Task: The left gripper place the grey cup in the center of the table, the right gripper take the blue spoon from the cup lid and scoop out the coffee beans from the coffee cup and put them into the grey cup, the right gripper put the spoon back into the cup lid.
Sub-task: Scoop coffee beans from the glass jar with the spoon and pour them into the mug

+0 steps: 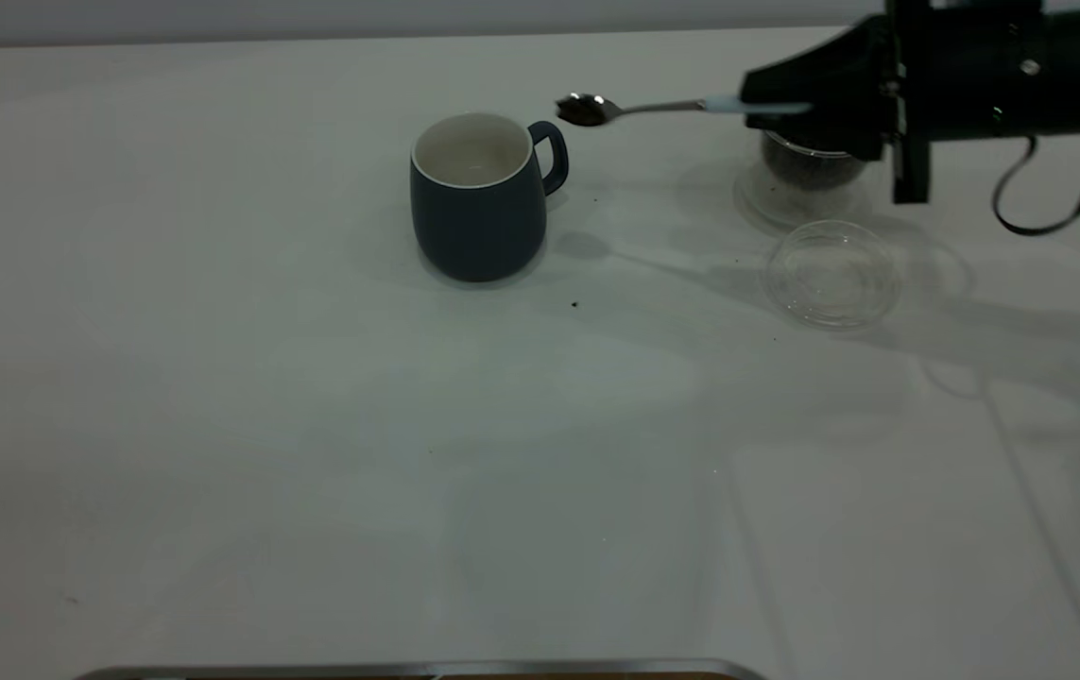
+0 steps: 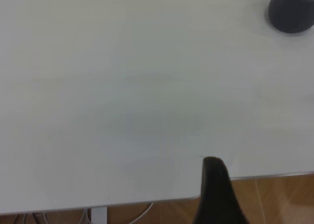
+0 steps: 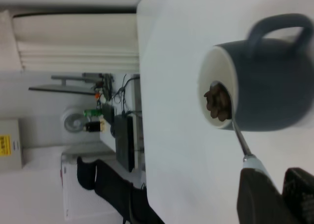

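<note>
1. Right gripper (image 1: 785,106): you have it near the table's far right corner, closed on the pale blue handle of the spoon (image 1: 653,108), shaft level and pointing toward the left edge.
2. Spoon bowl: heaped with coffee beans (image 3: 217,102); it hangs just beside the handle of the grey cup (image 1: 480,196), not yet over the mouth.
3. Grey cup: upright, about mid-width of the table, toward the far edge; no beans show inside it from the exterior view, though the wrist view hides the bottom.
4. Coffee cup (image 1: 809,170): clear, partly behind your gripper, by the far right corner.
5. Cup lid (image 1: 832,274): clear, just nearer the front edge than the coffee cup; no spoon in it.
6. Stray beans (image 1: 575,304): already on the table near the grey cup.
7. Risk: the heap will likely shed more if you tilt or jolt before clearing the rim; the spoon tip could also clip the cup handle.
8. Left gripper (image 2: 216,194): parked beyond the table's edge; I cannot tell its opening.
</note>
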### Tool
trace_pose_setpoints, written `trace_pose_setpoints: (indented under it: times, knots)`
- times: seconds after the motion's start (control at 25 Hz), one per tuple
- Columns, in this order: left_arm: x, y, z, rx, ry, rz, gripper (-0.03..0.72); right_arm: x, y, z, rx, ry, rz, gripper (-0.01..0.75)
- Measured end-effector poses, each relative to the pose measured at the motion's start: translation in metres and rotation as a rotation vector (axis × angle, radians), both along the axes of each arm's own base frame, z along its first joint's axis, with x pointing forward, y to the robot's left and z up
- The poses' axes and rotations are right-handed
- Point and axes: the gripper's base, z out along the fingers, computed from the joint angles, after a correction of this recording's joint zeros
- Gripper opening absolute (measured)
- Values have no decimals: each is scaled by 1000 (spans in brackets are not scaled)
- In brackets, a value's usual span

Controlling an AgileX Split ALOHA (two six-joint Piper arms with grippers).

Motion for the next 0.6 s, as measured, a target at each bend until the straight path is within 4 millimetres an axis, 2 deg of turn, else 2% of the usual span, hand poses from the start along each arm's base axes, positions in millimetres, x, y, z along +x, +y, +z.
trace_pose_setpoints:
  times: [0.4, 0.6]
  knots:
    - [0, 0, 0, 0, 0, 0, 548, 21, 47, 13, -53, -57, 72, 105]
    - [0, 0, 0, 0, 0, 0, 548, 29, 57, 14, -136, -99, 70, 105]
